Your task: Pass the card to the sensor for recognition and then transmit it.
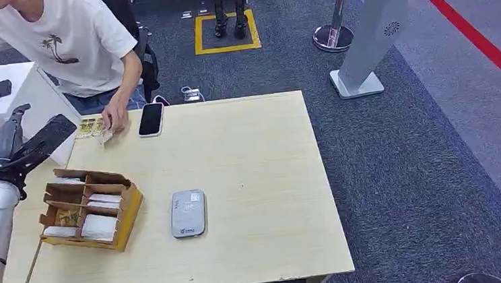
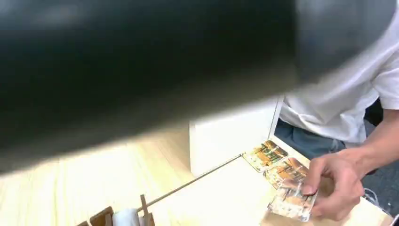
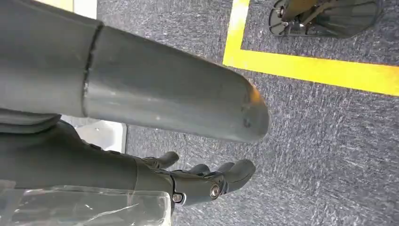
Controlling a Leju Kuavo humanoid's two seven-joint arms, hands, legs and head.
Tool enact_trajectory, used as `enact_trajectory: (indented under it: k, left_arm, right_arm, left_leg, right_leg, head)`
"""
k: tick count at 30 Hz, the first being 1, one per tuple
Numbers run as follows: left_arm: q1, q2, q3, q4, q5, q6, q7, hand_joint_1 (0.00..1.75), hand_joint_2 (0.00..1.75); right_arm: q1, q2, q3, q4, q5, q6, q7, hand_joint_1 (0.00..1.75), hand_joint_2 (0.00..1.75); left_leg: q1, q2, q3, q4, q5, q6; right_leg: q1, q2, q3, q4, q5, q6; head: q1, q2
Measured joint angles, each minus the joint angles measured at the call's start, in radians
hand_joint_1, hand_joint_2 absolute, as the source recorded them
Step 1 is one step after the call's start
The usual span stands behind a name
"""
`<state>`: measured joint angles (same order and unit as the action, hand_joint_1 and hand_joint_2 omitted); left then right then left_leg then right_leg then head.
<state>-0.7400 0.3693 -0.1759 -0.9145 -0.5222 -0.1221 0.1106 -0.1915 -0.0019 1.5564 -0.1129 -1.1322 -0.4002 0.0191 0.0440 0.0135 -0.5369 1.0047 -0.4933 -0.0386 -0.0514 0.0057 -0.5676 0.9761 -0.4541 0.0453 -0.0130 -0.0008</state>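
Left hand (image 1: 21,142), dark fingers spread and holding nothing, hovers beyond the card box (image 1: 90,209); right hand (image 3: 207,181) hangs open over carpet. Picture cards (image 1: 91,127) lie under a person's hand (image 1: 115,118); the sensor (image 1: 188,213) sits mid-table. A good grasp would pinch a single card by its edge.

No legible txt anywhere. Grey sensor (image 1: 188,213), mid-frame, has small marks, too tiny to read. Palm-tree print on person's shirt (image 1: 58,47), upper left, no words.
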Motion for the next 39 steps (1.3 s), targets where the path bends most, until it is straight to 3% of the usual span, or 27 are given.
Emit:
enact_trajectory:
  k: [2,3,20,24,30,34,39]
  left_arm:
    - [0.032,0.006,0.0,-0.043,0.015,0.006,0.0,0.0,0.0]
    - [0.049,0.009,0.0,-0.065,0.024,0.008,0.0,0.0,1.75]
    - [0.465,0.055,0.026,-0.596,0.057,0.052,-0.03,0.0,1.75]
    - [0.554,0.047,0.042,-0.683,0.037,0.097,-0.075,0.0,1.75]
    - [0.781,-0.046,0.092,-0.871,0.064,0.206,-0.192,0.0,1.75]
    - [0.918,-0.117,0.113,-0.944,0.082,0.247,-0.225,0.0,1.75]
    - [1.015,-0.186,0.135,-0.98,0.103,0.261,-0.254,0.0,1.75]
  right_arm:
    - [0.006,-0.002,0.0,0.001,-0.011,-0.005,-0.003,0.0,0.0]
    - [0.008,-0.003,0.0,0.001,-0.017,-0.007,-0.004,0.0,0.0]
    - [0.058,-0.017,-0.03,0.006,-0.103,-0.035,-0.057,0.0,0.0]
    - [0.06,-0.017,-0.036,0.006,-0.119,-0.037,-0.06,0.0,0.0]
    - [0.069,-0.017,-0.053,0.006,-0.158,-0.044,-0.072,0.0,0.0]
    - [0.073,-0.017,-0.06,0.006,-0.172,-0.05,-0.071,0.0,0.0]
    - [0.075,-0.017,-0.063,0.008,-0.182,-0.053,-0.071,0.0,0.0]
  left_leg:
    - [0.0,0.0,0.0,0.0,0.0,0.0]
    - [0.0,0.0,0.0,0.0,0.0,0.0]
    - [0.0,-0.001,-0.001,0.0,-0.001,0.0]
    - [0.0,0.0,-0.001,-0.001,-0.001,0.0]
    - [-0.001,0.001,-0.001,-0.001,-0.003,0.001]
    - [-0.001,0.0,-0.001,-0.001,-0.004,0.001]
    - [0.0,0.0,-0.002,-0.001,-0.004,0.001]
  right_leg:
    - [0.0,0.0,0.0,0.0,0.0,0.0]
    - [0.0,0.0,0.0,0.0,0.0,0.0]
    - [0.0,-0.002,0.0,0.0,-0.001,0.0]
    - [0.0,-0.001,0.0,0.0,-0.001,0.0]
    - [-0.001,0.0,0.0,-0.001,-0.001,0.001]
    - [-0.001,-0.001,0.0,-0.001,-0.002,0.001]
    - [0.0,-0.002,0.0,-0.001,-0.002,0.001]
  head:
    - [0.0,0.0]
    - [0.0,0.0]
    - [0.001,0.0]
    - [0.0,0.0]
    - [0.001,0.0]
    - [0.001,0.0]
    - [0.0,0.0]
